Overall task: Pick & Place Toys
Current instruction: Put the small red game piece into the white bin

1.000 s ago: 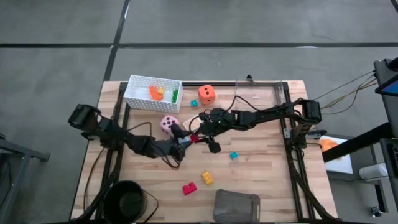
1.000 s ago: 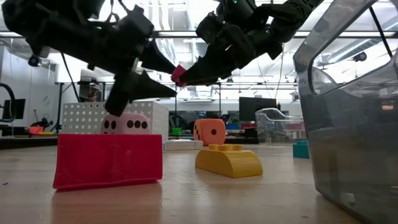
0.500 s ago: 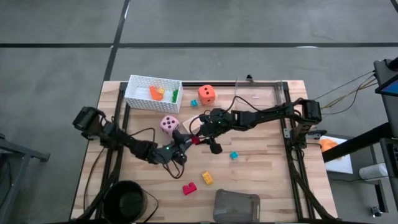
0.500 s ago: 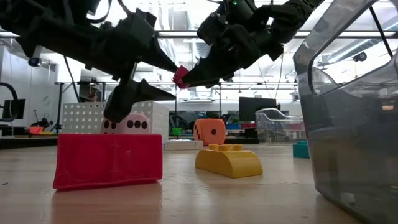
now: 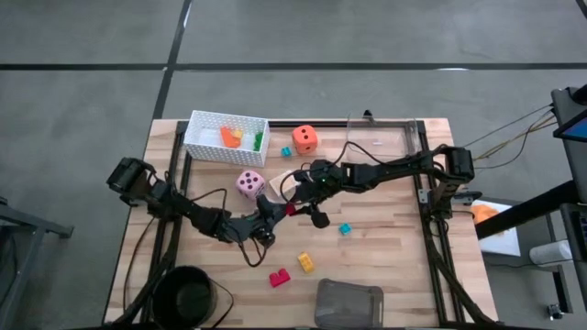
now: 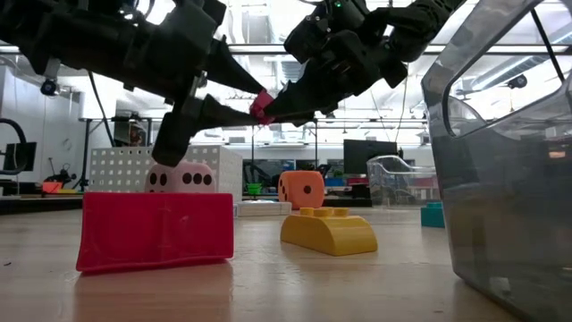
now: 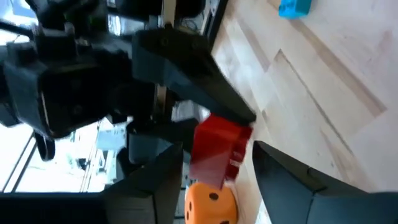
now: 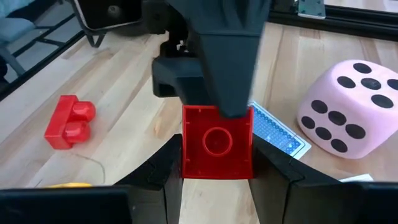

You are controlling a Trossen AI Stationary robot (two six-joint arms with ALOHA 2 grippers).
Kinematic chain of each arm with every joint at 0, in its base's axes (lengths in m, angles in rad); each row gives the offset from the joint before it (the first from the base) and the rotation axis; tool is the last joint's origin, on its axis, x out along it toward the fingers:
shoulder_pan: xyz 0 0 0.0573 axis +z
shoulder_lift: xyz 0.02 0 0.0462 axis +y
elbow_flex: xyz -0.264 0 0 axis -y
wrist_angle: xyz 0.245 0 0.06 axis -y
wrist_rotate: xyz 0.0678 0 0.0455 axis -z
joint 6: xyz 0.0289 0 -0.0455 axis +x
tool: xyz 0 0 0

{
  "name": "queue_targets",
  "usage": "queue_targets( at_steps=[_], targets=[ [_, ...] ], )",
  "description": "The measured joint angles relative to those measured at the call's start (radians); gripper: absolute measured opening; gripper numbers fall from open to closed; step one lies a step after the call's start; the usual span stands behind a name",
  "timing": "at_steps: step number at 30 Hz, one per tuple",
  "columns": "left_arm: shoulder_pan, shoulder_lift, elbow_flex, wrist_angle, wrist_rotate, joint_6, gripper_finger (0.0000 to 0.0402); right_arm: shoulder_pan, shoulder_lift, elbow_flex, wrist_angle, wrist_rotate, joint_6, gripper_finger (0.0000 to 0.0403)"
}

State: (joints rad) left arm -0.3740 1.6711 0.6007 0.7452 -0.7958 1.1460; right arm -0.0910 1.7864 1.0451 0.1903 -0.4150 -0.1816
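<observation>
Wooden desk (image 5: 385,247) carries everything. Grey tray (image 5: 348,304) at the near edge, right of centre; white perforated basket (image 5: 225,137) at the far left with orange, yellow and green bricks inside. Orange die (image 5: 305,139) just right of the basket, pink die (image 5: 249,184) nearer, mid-desk. Right gripper (image 5: 293,205) reaches in from the right to the desk centre, raised above the surface, fingers clamped on a small red brick (image 8: 217,151). Left gripper (image 5: 275,213) comes from the left and meets it, its fingers on either side of that same red brick; left wrist view shows a gap still there on both sides, so partly apart, no grip seen. Blue card (image 8: 278,133) lies flat on the desk under the held brick, just beside the pink die. Another red brick (image 5: 279,277) sits near the near edge, left of the tray; yellow brick (image 5: 305,263) just right and slightly farther. Teal brick (image 5: 345,229) right of the grippers; a second teal brick (image 5: 285,151) between the orange and pink dice.
</observation>
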Motion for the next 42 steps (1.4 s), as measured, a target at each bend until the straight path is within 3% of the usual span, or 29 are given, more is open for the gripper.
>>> queue_targets(
  at_steps=[15,18,23,33,36,42],
  targets=[
    [0.02,0.001,0.022,-0.039,0.049,-0.043,0.0185,0.002,0.01,-0.001,0.004,-0.032,0.001,0.0132],
    [0.019,0.001,0.022,-0.04,0.052,-0.043,0.0164,0.002,0.01,-0.001,0.004,-0.043,0.0,0.0132],
    [0.019,0.001,0.022,-0.053,0.059,-0.03,0.0093,0.002,0.011,-0.002,-0.007,-0.058,0.007,0.0132],
    [0.018,0.001,0.022,-0.062,0.049,-0.03,0.0093,0.002,0.011,-0.001,-0.008,-0.054,0.003,0.0132],
    [0.013,0.001,0.022,-0.064,0.029,-0.038,0.0093,0.003,0.011,-0.001,-0.006,-0.031,0.011,0.0164],
    [0.01,-0.001,0.022,-0.072,-0.023,-0.069,0.0093,0.003,0.009,-0.002,-0.077,0.022,0.013,0.0279]
  ],
)
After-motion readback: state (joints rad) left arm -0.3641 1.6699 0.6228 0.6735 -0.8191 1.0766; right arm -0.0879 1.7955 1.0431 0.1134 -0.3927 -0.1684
